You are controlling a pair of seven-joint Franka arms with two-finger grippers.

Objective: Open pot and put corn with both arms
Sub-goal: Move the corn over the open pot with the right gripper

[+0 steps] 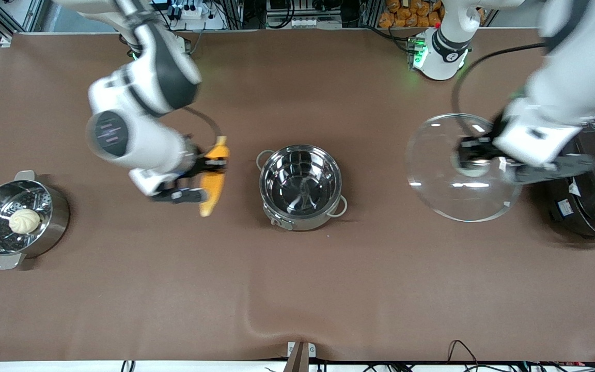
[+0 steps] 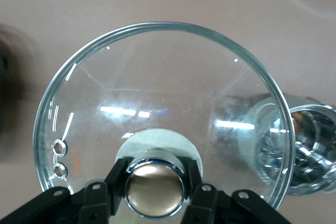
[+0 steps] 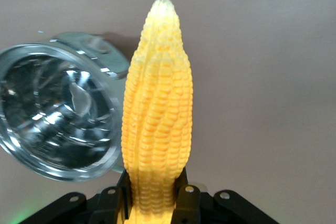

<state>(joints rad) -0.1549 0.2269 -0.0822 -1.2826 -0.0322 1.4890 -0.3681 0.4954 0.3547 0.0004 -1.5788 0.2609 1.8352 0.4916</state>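
Mid-task configuration, both arms loaded. The pot (image 1: 301, 186) stands open at the middle of the desk (image 1: 297, 289), its steel interior empty and its two wire-loop handles showing.

Left tool (image 1: 475, 155): clamped on the copper-coloured knob (image 2: 154, 189) of the glass lid (image 1: 460, 168), which hangs over the desk toward the left arm's end, beside the big black cooker (image 1: 594, 201) and well apart from the pot. Holding the lid off to that side leaves the pot's mouth free for the other arm (the likely reason for the position).

Right tool (image 1: 209, 168): closed around the thick end of the corn (image 1: 214, 178), with the tapered tip pointing away from the wrist. It is over bare desk just beside the pot, toward the right arm's end. In the right wrist view the pot's rim (image 3: 68, 174) lies next to the cob, so the cob does not appear to be over the opening yet.

Off task: a second steel pot (image 1: 18, 219) with a perforated insert holds a whitish bun (image 1: 24, 221) at the right arm's end of the desk.
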